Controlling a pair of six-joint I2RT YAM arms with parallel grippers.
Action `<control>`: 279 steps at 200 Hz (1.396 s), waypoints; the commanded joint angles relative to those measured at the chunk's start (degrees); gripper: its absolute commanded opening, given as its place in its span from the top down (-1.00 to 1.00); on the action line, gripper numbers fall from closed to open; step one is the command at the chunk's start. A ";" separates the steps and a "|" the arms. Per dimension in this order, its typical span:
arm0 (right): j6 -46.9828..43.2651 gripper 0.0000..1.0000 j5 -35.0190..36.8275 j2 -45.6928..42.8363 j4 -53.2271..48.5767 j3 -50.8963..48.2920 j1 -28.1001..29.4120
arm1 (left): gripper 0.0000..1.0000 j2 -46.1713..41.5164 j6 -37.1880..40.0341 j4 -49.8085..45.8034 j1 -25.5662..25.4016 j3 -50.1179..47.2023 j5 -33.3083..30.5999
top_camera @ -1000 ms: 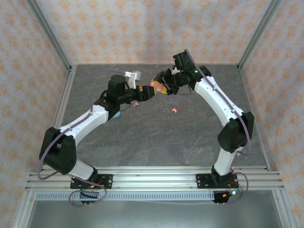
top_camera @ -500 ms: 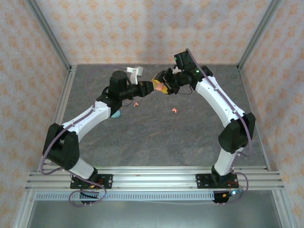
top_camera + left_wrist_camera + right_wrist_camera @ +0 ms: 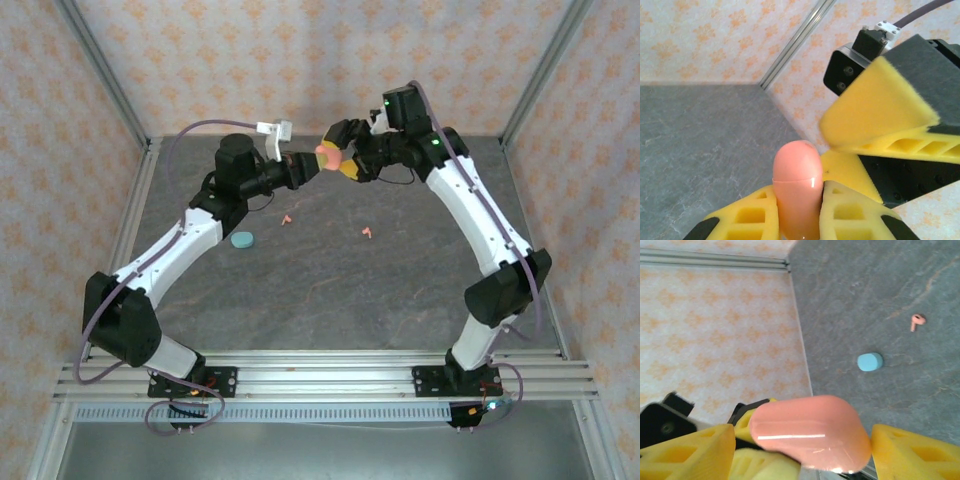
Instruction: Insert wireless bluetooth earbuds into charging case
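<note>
A salmon-pink oval charging case [image 3: 326,156] hangs in the air over the back of the table, lid closed. My left gripper [image 3: 313,163] is shut on its lower half; in the left wrist view the case [image 3: 796,185] stands upright between the yellow pads [image 3: 850,210]. My right gripper [image 3: 341,150] faces it from the other side, open, its fingers [image 3: 910,450] flanking the case [image 3: 807,432] with small gaps. Two pink earbuds [image 3: 287,217] [image 3: 367,233] lie on the grey table; one earbud [image 3: 916,321] appears in the right wrist view.
A teal oval case [image 3: 242,240] lies closed on the table, left of centre, also seen from the right wrist as the teal case [image 3: 870,361]. Patterned walls and metal corner posts [image 3: 105,80] close in the back and sides.
The left gripper closed on the pink case while the right gripper's jaws widened off it. Both arms rose almost straight up.
</note>
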 commanded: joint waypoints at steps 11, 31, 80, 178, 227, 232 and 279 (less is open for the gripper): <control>0.33 -0.41 -3.67 -4.98 4.65 2.45 -1.43 | 0.79 -2.36 0.41 -4.74 1.94 4.40 4.09; -0.50 -0.39 -6.03 -6.12 8.12 2.22 -1.40 | 0.87 -3.68 1.61 -6.57 2.55 6.24 4.83; -8.95 -0.38 -7.07 -9.10 8.50 1.79 -1.41 | 0.97 -7.44 1.62 -6.96 3.30 9.33 6.33; -19.80 -0.38 -9.23 -7.82 8.52 5.84 4.78 | 1.00 -15.54 7.29 -7.66 3.22 6.34 6.60; -20.81 -0.27 -10.35 -5.02 6.73 8.64 6.39 | 1.00 -19.05 7.91 -5.80 3.13 2.68 6.76; -20.80 -0.26 -10.46 -4.76 6.53 8.85 6.40 | 1.00 -19.45 8.06 -5.91 3.15 2.47 6.72; -20.80 -0.22 -13.05 -3.33 6.95 9.88 6.48 | 1.00 -21.84 8.63 -7.57 3.16 1.40 6.54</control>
